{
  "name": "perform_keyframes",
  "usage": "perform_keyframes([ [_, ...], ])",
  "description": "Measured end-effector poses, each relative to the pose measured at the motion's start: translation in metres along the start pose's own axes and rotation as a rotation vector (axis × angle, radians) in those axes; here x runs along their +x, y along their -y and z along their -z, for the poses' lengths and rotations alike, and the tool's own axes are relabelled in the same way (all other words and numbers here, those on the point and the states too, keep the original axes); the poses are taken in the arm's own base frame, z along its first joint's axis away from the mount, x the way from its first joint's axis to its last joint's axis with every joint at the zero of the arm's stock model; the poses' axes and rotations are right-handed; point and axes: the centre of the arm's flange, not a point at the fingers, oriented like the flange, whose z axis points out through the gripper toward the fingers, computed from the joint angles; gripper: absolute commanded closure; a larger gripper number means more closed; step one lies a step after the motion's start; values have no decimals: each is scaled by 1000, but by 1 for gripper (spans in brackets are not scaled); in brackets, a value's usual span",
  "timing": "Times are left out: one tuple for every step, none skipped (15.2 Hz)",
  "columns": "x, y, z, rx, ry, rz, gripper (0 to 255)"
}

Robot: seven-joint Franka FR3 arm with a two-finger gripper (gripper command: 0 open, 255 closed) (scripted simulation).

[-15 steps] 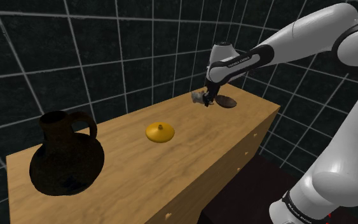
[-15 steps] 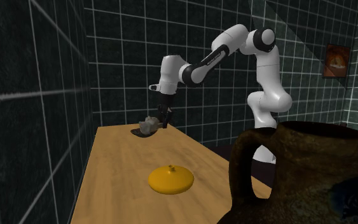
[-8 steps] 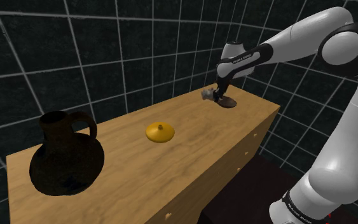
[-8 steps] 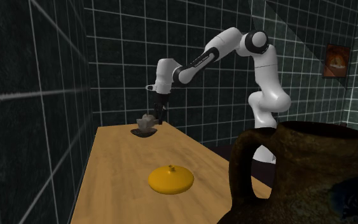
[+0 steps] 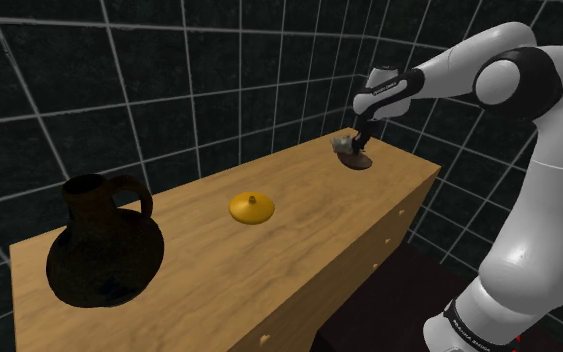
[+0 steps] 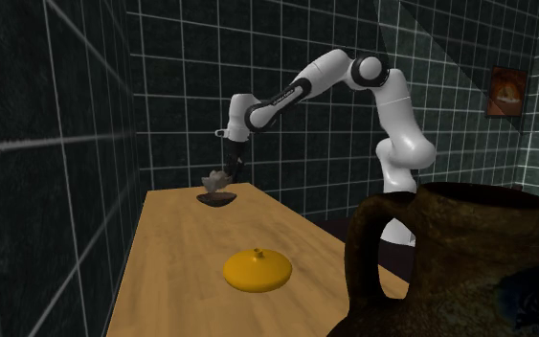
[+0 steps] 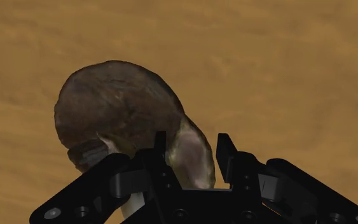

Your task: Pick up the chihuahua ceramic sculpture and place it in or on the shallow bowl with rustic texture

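A small grey-and-pale chihuahua sculpture (image 5: 345, 147) hangs just above a shallow dark brown bowl (image 5: 360, 161) at the far end of the wooden top. My black gripper (image 5: 353, 148) is shut on it from above. In the second exterior view the sculpture (image 6: 216, 181) sits directly over the bowl (image 6: 216, 199), with the gripper (image 6: 226, 176) reaching down to it. In the wrist view the gripper (image 7: 192, 153) clasps a pale part of the sculpture (image 7: 190, 167) between its fingers (image 7: 160, 151), and the brown bowl (image 7: 114, 102) lies right beneath.
A big dark jug (image 5: 99, 245) stands at the near end of the wooden dresser top (image 5: 269, 260). A yellow-orange domed lid (image 5: 252, 208) lies mid-table. Dark tiled walls stand close behind the bowl. The jug (image 6: 459, 268) blocks the second exterior view's lower right.
The arm has carried the sculpture toward the shoulder view's right, from beside the bowl to over it. The grip has stayed shut.
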Motion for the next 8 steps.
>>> perform_keyframes([
  [-1, -14, 0, 0, 0, 0, 255],
  [-1, -24, -3, -1, -1, 1, 255],
  [-5, -38, -5, 0, 0, 0, 255],
  [-5, -50, -8, 0, 0, 0, 255],
  [-12, -67, -9, 0, 0, 0, 255],
  [-13, -74, -13, 0, 0, -1, 255],
  [-12, -79, -20, 0, -1, 0, 255],
  [-12, -78, -26, 0, 0, 1, 255],
])
